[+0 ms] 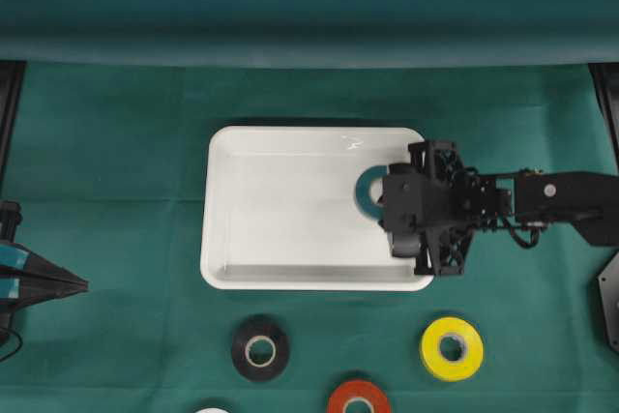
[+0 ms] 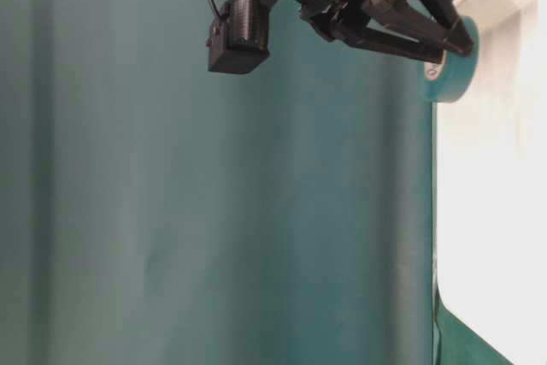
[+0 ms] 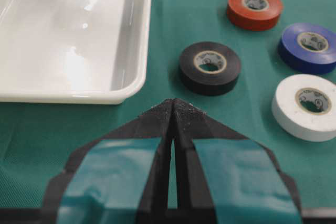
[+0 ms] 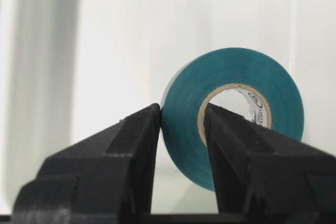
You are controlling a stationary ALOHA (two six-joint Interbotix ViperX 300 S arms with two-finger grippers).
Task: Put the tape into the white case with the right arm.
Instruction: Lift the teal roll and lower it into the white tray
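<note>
A teal tape [image 1: 367, 191] hangs on edge over the right end of the white case [image 1: 280, 210]. My right gripper [image 1: 379, 202] is shut on it. In the right wrist view one finger [image 4: 136, 135] presses the outside of the tape [image 4: 231, 69] and the other sits inside its core, with the glossy case floor behind. From table level the gripper [image 2: 453, 47] holds the tape [image 2: 451, 83] above the case [image 2: 496, 211]. My left gripper [image 1: 77, 285] rests at the left edge, shut on nothing [image 3: 173, 103].
On the green cloth in front of the case lie a black roll [image 1: 260, 347], a yellow roll [image 1: 452, 347], a red roll [image 1: 358, 398] and the edge of a white roll [image 1: 213, 410]. The left wrist view adds a blue roll [image 3: 308, 47].
</note>
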